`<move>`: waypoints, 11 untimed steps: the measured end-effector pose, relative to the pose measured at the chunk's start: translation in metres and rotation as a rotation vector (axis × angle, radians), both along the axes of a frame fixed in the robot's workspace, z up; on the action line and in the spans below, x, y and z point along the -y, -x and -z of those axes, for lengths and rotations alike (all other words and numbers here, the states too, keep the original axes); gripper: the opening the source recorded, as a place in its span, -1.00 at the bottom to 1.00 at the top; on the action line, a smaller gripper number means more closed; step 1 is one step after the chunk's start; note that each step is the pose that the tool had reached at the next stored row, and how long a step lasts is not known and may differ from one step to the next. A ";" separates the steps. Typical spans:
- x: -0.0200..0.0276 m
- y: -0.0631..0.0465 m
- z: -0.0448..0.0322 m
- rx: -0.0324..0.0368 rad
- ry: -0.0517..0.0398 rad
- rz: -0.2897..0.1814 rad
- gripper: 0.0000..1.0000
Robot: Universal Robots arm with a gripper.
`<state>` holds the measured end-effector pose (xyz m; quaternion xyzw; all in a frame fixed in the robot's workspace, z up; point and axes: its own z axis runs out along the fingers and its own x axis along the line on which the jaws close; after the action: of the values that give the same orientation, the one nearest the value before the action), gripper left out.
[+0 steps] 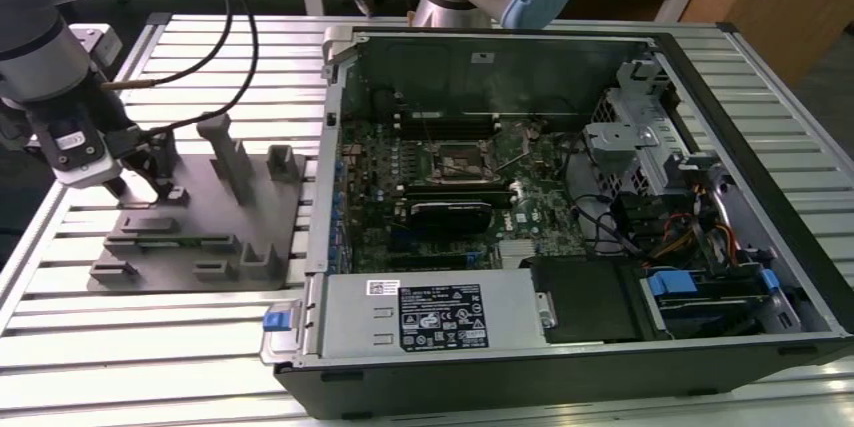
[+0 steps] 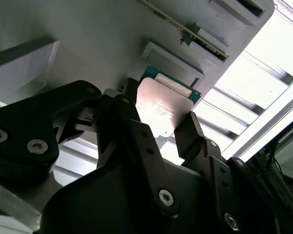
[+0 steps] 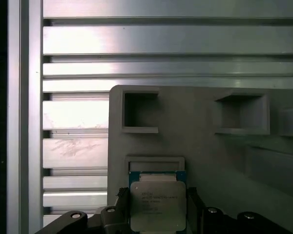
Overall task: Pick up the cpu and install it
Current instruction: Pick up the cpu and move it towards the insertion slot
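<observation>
The cpu [image 3: 157, 204], a flat square chip with a silver-grey top and a green edge, sits between my gripper's [image 3: 157, 196] two black fingers. In the second wrist view the cpu [image 2: 163, 105] has a finger [image 2: 129, 105] against one side and the other finger against the opposite side, so the gripper [image 2: 158, 111] is shut on it. It is just above a shallow pocket [image 3: 154, 163] in the grey fixture plate [image 3: 200, 146]. In the exterior view my gripper [image 1: 127, 187] hangs over the fixture plate [image 1: 200, 232] at the exterior view's left. The black motherboard socket [image 1: 461, 159] lies inside the open computer case.
The open computer case [image 1: 561, 197] fills the middle and the exterior view's right, with a power supply [image 1: 427, 312], drive cage and cables. Grey posts and blocks [image 1: 227, 157] stand up from the fixture plate. A cable [image 1: 234, 37] runs from my wrist. A slatted aluminium table [image 1: 174, 347] lies beneath.
</observation>
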<state>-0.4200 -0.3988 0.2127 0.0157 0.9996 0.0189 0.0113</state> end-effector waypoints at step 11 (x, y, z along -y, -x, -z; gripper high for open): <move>0.0000 0.000 -0.0051 -0.0001 0.0000 0.000 0.09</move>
<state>-0.4198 -0.3988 0.2178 0.0155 0.9996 0.0189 0.0112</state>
